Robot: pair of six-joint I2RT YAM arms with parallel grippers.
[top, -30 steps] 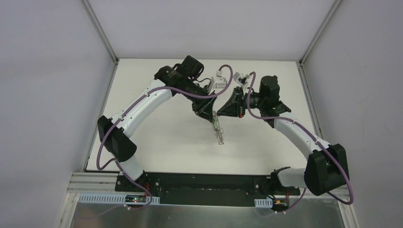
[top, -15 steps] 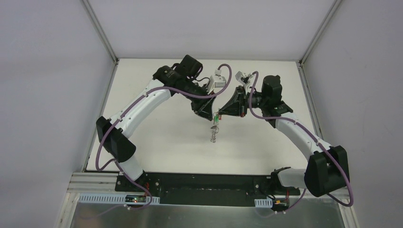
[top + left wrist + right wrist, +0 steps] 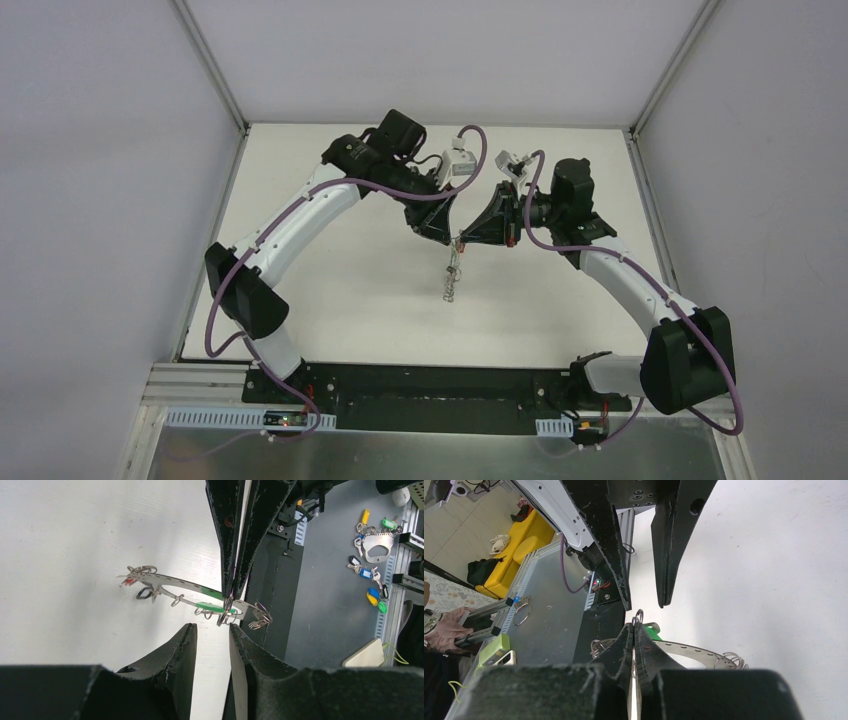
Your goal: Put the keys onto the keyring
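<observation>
At centre of the left wrist view, the large flat grey metal keyring (image 3: 172, 582) hung pinched at its right end by the clenched right gripper (image 3: 233, 594), its long axis running leftward, with the left gripper (image 3: 212, 628) parted and empty just below that pinch.

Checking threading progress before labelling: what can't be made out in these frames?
- Top external: the keyring hangs edge-on; anything on it is too small to tell.
- Right wrist: the shut right tool covers its own pinch point, so I cannot tell which part of the keyring it grips.
- Left wrist: the right tool hides whether the green key is threaded on.
- Right wrist: the keyring's near part is cut off by the tool's own body.
</observation>
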